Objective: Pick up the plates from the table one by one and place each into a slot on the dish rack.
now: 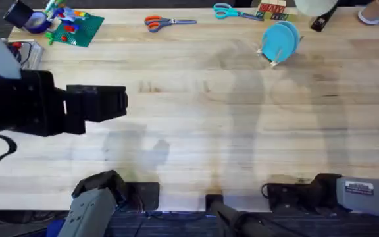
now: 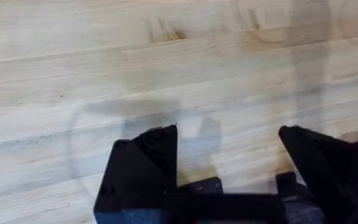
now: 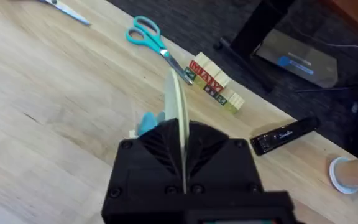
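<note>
With my right gripper (image 3: 182, 168) clamping the cream plate (image 3: 178, 106) on edge, I'd align it squarely over a free slot of the dish rack (image 1: 273, 58).

Both arms are matte black with grey base housings; the right arm (image 1: 347, 194) bears a white label.

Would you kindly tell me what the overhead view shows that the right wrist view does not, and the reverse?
Overhead alone: the green toy board and the dark left arm over the table's left side. Right wrist alone: the right end effector shut on a cream plate, which it holds on edge. Both: both pairs of scissors, the letter blocks and the wooden table.
</note>
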`<action>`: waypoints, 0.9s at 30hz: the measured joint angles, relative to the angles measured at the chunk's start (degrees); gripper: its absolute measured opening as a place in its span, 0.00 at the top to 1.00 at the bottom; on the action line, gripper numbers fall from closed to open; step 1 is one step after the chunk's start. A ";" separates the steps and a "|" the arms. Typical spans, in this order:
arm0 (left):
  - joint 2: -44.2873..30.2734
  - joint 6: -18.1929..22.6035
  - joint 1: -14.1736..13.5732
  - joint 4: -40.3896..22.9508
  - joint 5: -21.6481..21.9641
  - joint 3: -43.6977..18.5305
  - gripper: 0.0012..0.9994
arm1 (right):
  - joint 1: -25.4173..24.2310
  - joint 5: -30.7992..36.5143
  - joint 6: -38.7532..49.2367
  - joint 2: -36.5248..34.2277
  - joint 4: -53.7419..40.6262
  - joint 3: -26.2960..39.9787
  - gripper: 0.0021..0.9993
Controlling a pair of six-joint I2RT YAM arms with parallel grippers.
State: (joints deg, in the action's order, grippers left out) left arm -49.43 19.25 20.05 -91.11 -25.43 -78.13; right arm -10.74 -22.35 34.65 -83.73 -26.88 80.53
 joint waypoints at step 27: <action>0.00 0.02 0.00 0.00 0.00 0.00 0.01 | -1.71 0.00 7.54 -8.69 6.76 0.00 0.97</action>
State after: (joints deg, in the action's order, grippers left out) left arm -49.43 19.27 20.05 -91.11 -25.43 -78.13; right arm -12.45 -22.35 42.19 -92.42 -20.12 80.53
